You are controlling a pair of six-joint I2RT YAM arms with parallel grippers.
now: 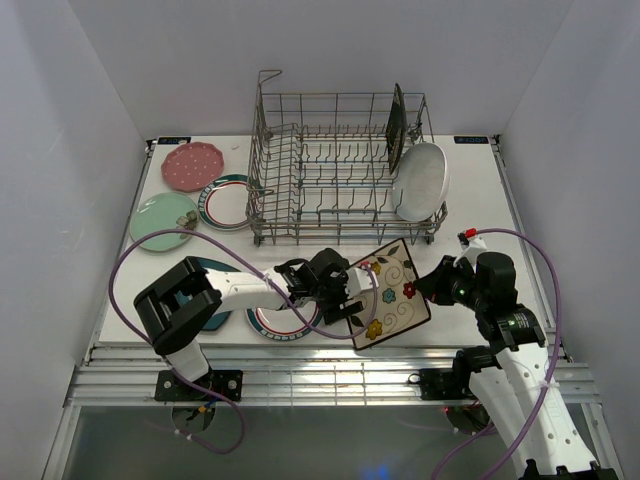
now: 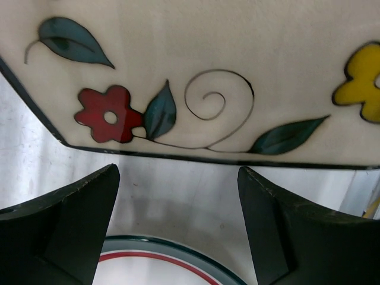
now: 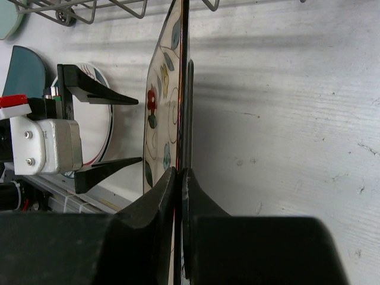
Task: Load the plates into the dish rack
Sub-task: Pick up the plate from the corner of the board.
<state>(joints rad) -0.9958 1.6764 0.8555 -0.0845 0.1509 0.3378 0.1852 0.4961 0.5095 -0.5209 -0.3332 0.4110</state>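
My right gripper point(image 1: 430, 287) is shut on the right edge of a floral square plate point(image 1: 392, 293) and holds it tilted up off the table near the front. In the right wrist view the jaws point(image 3: 180, 178) pinch the plate point(image 3: 159, 107) edge-on. My left gripper point(image 1: 352, 300) is open and empty beside the plate's left edge, not touching it. In the left wrist view the plate point(image 2: 196, 77) fills the top beyond the spread fingers point(image 2: 71, 219). The grey wire dish rack point(image 1: 300, 170) holds a dark plate point(image 1: 397, 125) on edge and a white oval plate point(image 1: 420, 182).
A red-and-teal-rimmed round plate point(image 1: 283, 322) lies under the left gripper and a teal plate point(image 1: 226, 268) under the left arm. Pink dotted point(image 1: 192, 166), mint green point(image 1: 163, 220) and another rimmed round plate point(image 1: 228, 203) lie left of the rack.
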